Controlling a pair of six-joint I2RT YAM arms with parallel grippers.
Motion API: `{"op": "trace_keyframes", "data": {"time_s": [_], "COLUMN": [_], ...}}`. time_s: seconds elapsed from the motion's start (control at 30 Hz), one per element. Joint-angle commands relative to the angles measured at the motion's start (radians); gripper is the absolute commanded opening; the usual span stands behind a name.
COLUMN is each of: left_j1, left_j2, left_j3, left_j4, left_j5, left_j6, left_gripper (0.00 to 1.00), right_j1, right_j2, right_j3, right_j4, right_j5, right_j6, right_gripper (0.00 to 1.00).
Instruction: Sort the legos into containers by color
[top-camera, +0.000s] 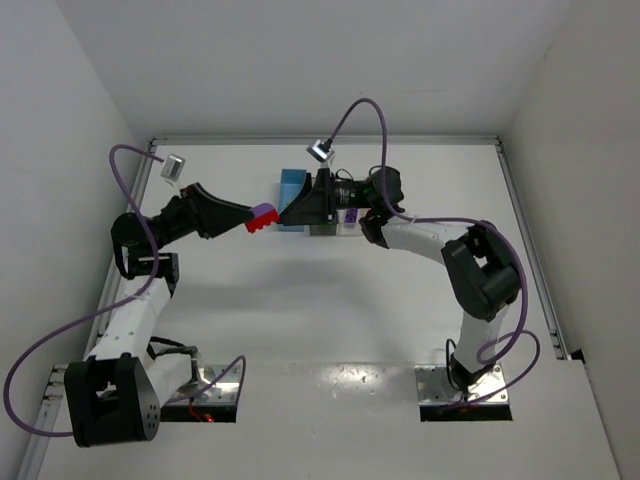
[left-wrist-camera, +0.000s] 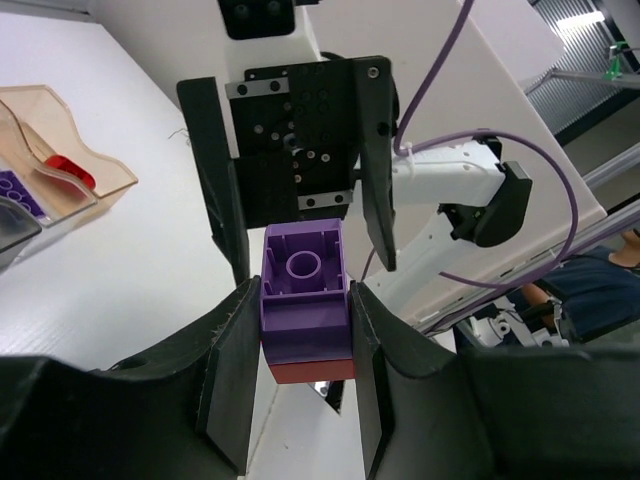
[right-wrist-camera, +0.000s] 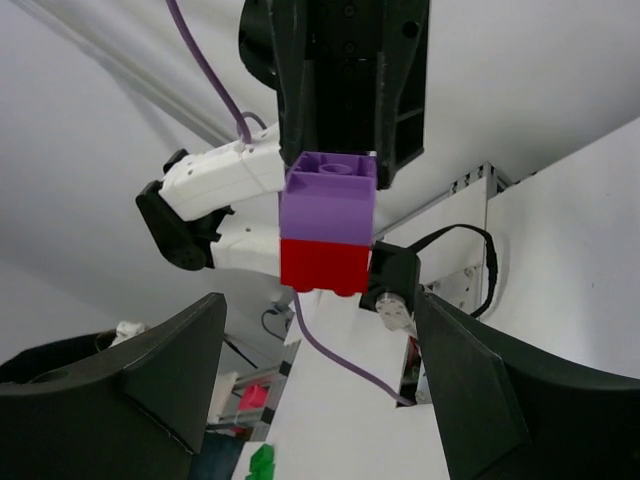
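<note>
Left wrist: lego stack (left-wrist-camera: 305, 318) pinched inside left claw (left-wrist-camera: 303, 335).

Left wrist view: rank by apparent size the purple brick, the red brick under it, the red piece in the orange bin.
1. purple brick, closest up
2. red brick under it, mostly hidden
3. red piece in orange bin, farther off

Purple brick (right-wrist-camera: 328, 210) stacked on red brick (right-wrist-camera: 322, 265), held aloft, blue bin (top-camera: 292, 183) near
</note>
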Motion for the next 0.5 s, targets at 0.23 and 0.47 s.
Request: {"op": "trace_keyframes", "data": {"time_s": [0.23,0.47], "left_j1": [-0.031,-0.031], "left_j2": [-0.004,-0.004], "left_j3": [0.036,0.036], "left_j4": [-0.104,-0.113], "left_j5": [-0.01,-0.01], "left_j6": [0.109,0.118], "left_gripper": [0.0,0.0], "right_j1": [0.028,0.047], "right_j2": [0.018,0.028], "right_j3": [0.079,0.099], "right_j4": [0.002,-0.064], "right_j5": [-0.02,-0.02], "right_j6": [-0.096,-0.144], "right_gripper": [0.73,0.7]}}
